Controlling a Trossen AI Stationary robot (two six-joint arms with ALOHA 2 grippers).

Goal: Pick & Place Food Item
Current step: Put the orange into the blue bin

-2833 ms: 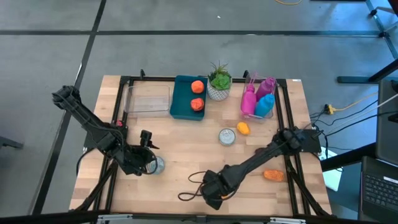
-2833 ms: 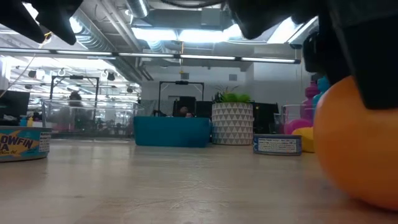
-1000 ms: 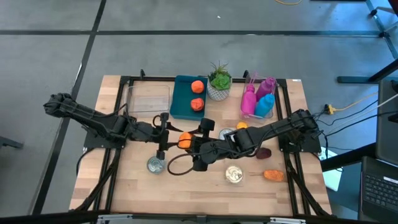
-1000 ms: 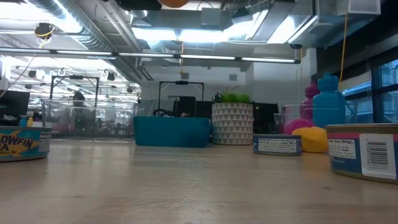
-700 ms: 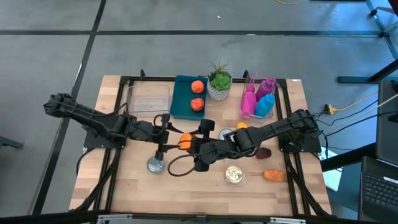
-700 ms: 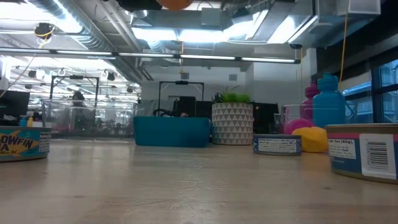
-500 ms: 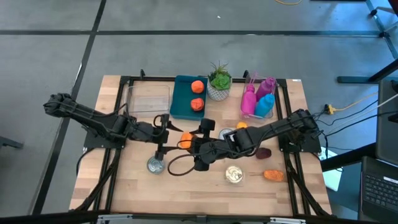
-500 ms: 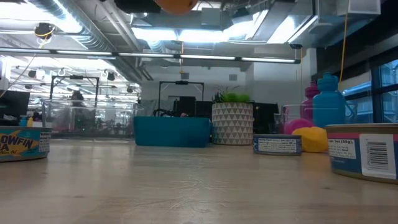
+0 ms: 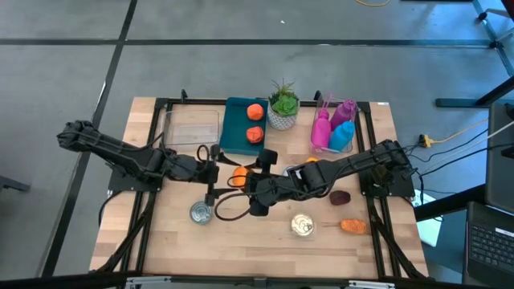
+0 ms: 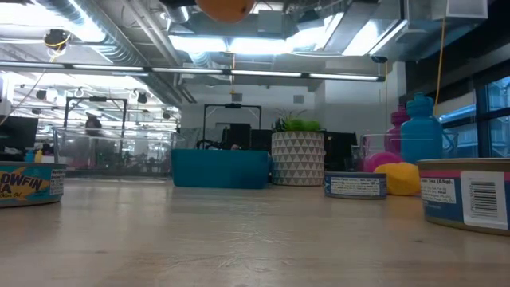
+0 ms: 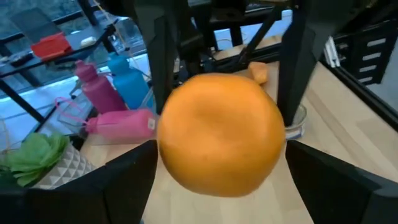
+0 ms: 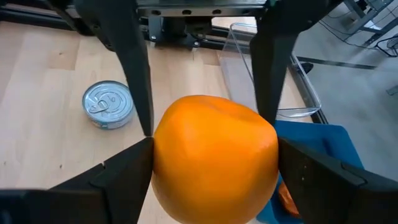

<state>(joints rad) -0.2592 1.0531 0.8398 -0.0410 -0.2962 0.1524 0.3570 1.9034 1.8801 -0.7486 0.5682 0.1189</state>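
Observation:
An orange hangs high above the middle of the table, between my two grippers. In the low view it shows at the top edge. My right gripper reaches in from the table's right and is shut on it. My left gripper comes from the table's left and is open. Its own fingers flank the orange; whether they touch it I cannot tell. My right gripper pinches the orange between its two fingers, one on each of two opposite sides. From the left wrist view these fingers clasp the fruit's flanks. They come from the table's right, slanting somewhat downward. The orange is lifted clear of the table.
A teal tray with two orange food items stands at the far side, with a clear box to its left and a potted plant and bottles to its right. Tins and small foods lie on the near half.
My left gripper has opened wider, its fingers spreading on either side of the orange. My right gripper has taken hold of the orange and lifted it high above the table.

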